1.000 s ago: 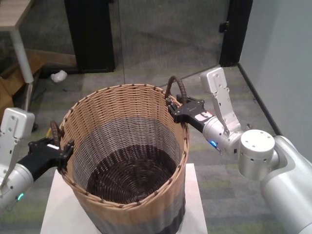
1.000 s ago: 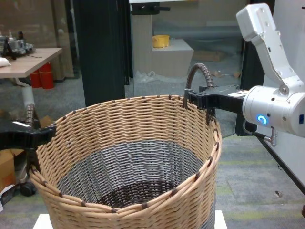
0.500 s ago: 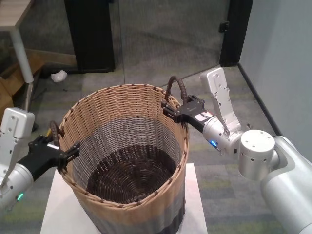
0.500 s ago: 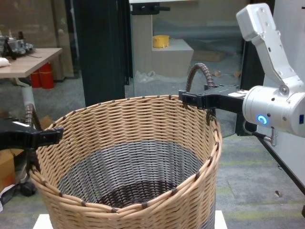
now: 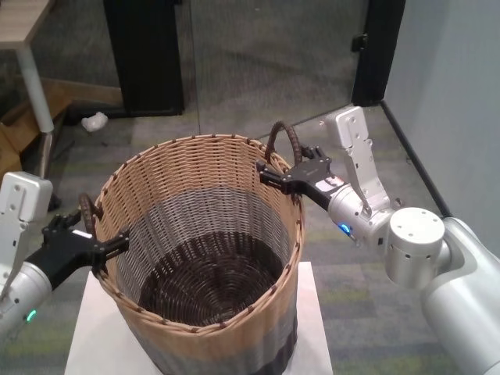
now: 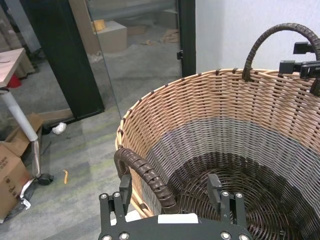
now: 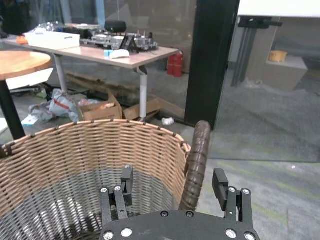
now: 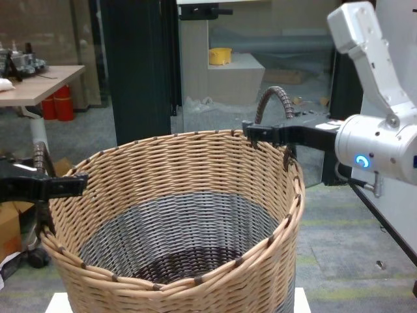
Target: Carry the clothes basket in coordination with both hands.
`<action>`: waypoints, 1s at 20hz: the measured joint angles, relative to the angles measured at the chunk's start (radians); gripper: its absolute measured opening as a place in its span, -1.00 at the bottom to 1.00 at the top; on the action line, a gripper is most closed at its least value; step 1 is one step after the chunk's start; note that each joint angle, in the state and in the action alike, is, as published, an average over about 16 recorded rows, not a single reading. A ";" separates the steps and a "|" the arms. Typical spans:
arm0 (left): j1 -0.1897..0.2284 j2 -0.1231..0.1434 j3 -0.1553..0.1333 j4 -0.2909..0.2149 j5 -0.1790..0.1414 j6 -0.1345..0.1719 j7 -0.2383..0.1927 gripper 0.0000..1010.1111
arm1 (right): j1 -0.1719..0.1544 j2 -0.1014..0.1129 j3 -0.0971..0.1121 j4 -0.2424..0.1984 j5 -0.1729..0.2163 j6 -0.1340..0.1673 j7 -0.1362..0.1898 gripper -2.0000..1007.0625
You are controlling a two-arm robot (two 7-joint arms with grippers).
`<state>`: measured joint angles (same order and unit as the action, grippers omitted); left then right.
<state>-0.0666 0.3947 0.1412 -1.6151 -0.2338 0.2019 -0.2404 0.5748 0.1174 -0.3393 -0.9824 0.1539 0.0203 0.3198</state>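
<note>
The clothes basket [image 5: 203, 234], round wicker with a tan band over grey, stands on a white pedestal [image 5: 90, 344]. My left gripper [image 5: 87, 234] is open, its fingers either side of the left dark brown handle [image 5: 87, 209] without clamping it. The left wrist view shows that handle [image 6: 145, 175] between the spread fingers of the gripper [image 6: 170, 192]. My right gripper [image 5: 291, 164] is open around the upright right handle [image 5: 285, 141]. The right wrist view shows that handle [image 7: 195, 160] standing free in the gap of the gripper [image 7: 173, 182]. The basket is empty inside.
A black pillar [image 5: 144, 55] and glass wall stand behind the basket. A wooden desk [image 8: 32, 81] and cardboard boxes [image 6: 12, 175] are at the left. A blue-grey wall [image 5: 453, 94] runs close along the right arm.
Both grippers have opened: they were clamped on the handles a second ago and now their fingers stand apart around them. The basket has stayed in place.
</note>
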 joint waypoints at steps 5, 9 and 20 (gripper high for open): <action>0.016 -0.015 -0.015 -0.032 0.009 0.013 0.024 0.98 | -0.007 0.008 0.010 -0.023 0.008 -0.003 0.004 0.98; 0.027 -0.026 -0.027 -0.068 0.028 0.021 0.045 0.98 | -0.011 0.016 0.022 -0.047 0.018 -0.003 0.005 0.99; 0.022 -0.020 -0.045 -0.187 0.121 -0.002 0.068 0.98 | -0.016 0.031 0.059 -0.117 0.057 -0.001 -0.005 0.99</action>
<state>-0.0442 0.3743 0.0963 -1.8024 -0.1124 0.2003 -0.1722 0.5593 0.1480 -0.2800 -1.0995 0.2106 0.0191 0.3145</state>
